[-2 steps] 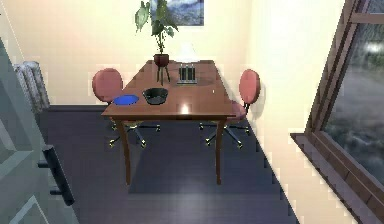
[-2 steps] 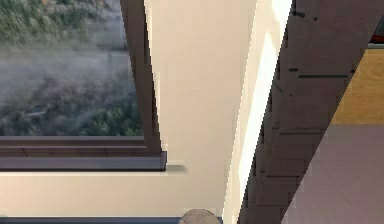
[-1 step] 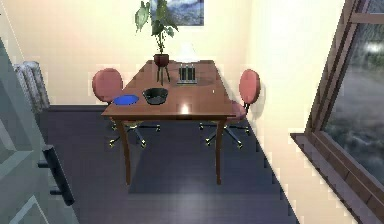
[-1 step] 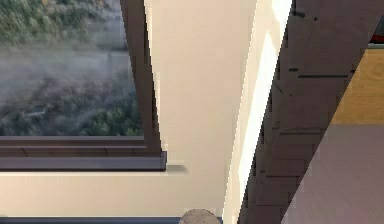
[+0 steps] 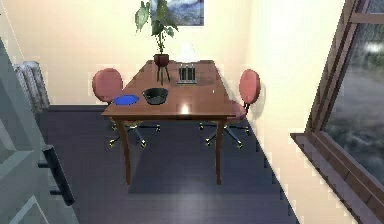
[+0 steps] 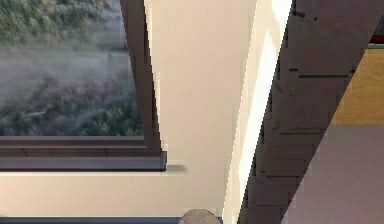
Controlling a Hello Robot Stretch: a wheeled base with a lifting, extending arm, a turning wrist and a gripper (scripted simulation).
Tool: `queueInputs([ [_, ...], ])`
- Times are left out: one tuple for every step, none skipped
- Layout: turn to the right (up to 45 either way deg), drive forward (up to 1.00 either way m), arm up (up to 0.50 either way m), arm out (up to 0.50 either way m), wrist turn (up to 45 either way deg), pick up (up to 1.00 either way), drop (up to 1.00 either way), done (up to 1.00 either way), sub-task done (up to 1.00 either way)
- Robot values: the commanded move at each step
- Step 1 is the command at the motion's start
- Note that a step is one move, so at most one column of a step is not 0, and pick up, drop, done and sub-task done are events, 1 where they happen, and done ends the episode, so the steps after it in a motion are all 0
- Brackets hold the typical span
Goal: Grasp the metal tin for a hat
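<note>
Metal tin (image 5: pixel 187 72), probably that grey boxy shape at the table's (image 5: pixel 200 100) far end right of the plant (image 5: pixel 160 35); jaws' state can't tell; risk: grabbing the dark bowl (image 5: pixel 155 96) instead, or chairs (image 5: pixel 107 85) blocking the base

Bright band lights the wall (image 6: pixel 200 90) beside the window (image 6: pixel 65 70).

No legible text, label, number or sign on the counter (image 5: pixel 190 100), its items, or the wall picture (image 5: pixel 186 10).
</note>
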Motion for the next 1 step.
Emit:
queueInputs([
  [0.0,0.0,0.0,0.0,6.0,0.0,0.0,0.0,0.0],
])
